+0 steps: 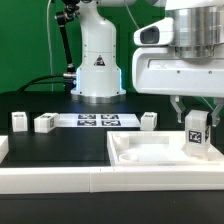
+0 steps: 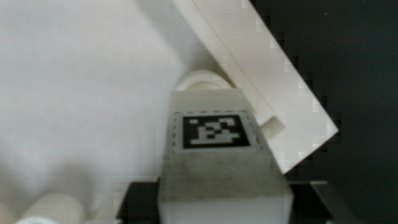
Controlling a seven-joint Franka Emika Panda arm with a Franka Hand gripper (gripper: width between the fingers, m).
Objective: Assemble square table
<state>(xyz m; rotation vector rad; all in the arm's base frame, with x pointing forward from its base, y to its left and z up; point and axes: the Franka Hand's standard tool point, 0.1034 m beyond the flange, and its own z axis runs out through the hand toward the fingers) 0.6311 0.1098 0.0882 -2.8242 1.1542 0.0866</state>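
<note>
Checking the tool (image 1: 196, 115): state?
— Clamped on one leg (image 1: 196, 140), long axis upright, extending straight down from the tool.
— Leg position relative to the square top (image 1: 140, 152)?
— Over its corner at the exterior view's right, just inside the raised rim; contact cannot be confirmed.

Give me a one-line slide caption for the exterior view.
Gripper holds a tagged white leg upright over the tabletop; three more legs wait on the black table near the marker board.
</note>
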